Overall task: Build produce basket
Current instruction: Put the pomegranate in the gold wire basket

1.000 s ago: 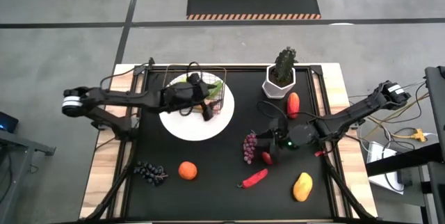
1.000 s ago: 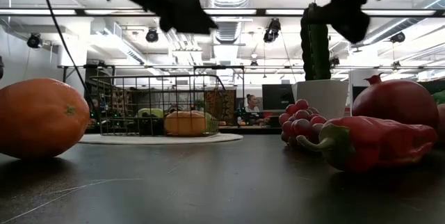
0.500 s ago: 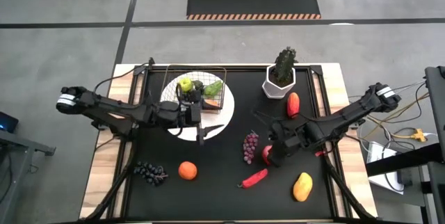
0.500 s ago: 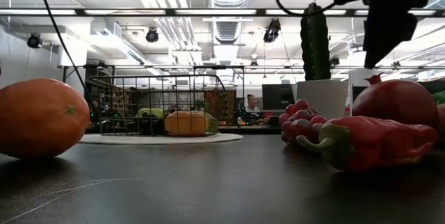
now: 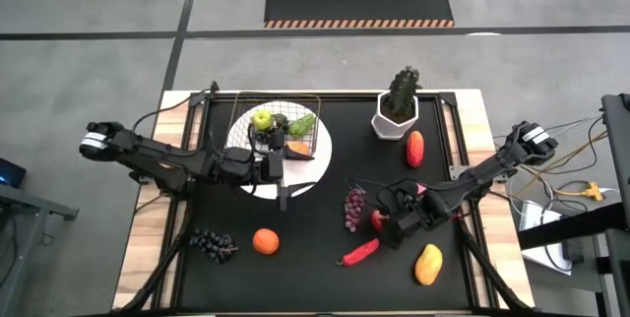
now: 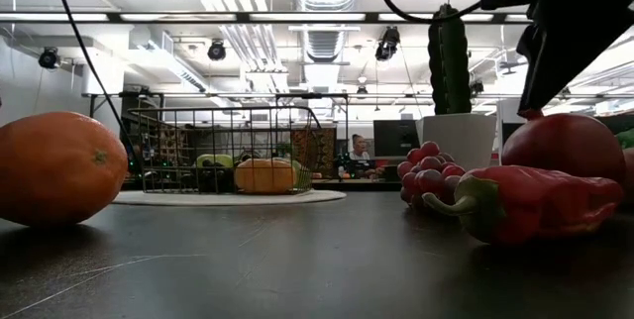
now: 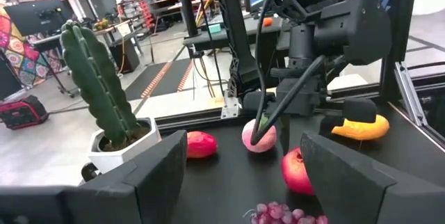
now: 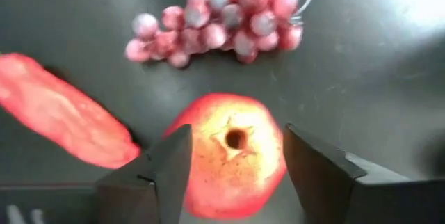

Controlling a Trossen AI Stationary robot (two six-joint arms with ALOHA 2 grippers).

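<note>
The wire basket (image 5: 281,120) stands on a round white plate (image 5: 317,171) and holds a green apple (image 5: 262,118), a green pear (image 5: 302,123) and an orange-coloured fruit (image 5: 296,147). My left gripper (image 5: 292,173) hangs open over the plate's near part, pointing level toward the table's right, with nothing between its fingers (image 7: 149,182). My right gripper (image 5: 392,226) points steeply down over a pomegranate (image 8: 229,156) that lies on the black mat. Its open fingers (image 8: 161,172) stand on either side of the pomegranate. My right gripper comes at the pomegranate (image 5: 377,221) from above, slanting, one finger at each of its sides. Whether the fingers touch it I cannot tell. The pomegranate rests on the mat with its crown up.
Reddish grapes (image 5: 352,207) and a red chili (image 5: 360,252) lie close to the pomegranate. A yellow mango (image 5: 427,264), an orange (image 5: 265,241) and dark grapes (image 5: 212,243) lie near the front. A potted cactus (image 5: 397,110), a red fruit (image 5: 415,147) and a pink peach (image 7: 259,135) sit at the right.
My left gripper has drawn back from over the basket toward the table's near edge and then kept still. My right gripper has tipped from nearly level to steeply downward and has sunk toward the near edge, over the pomegranate.
</note>
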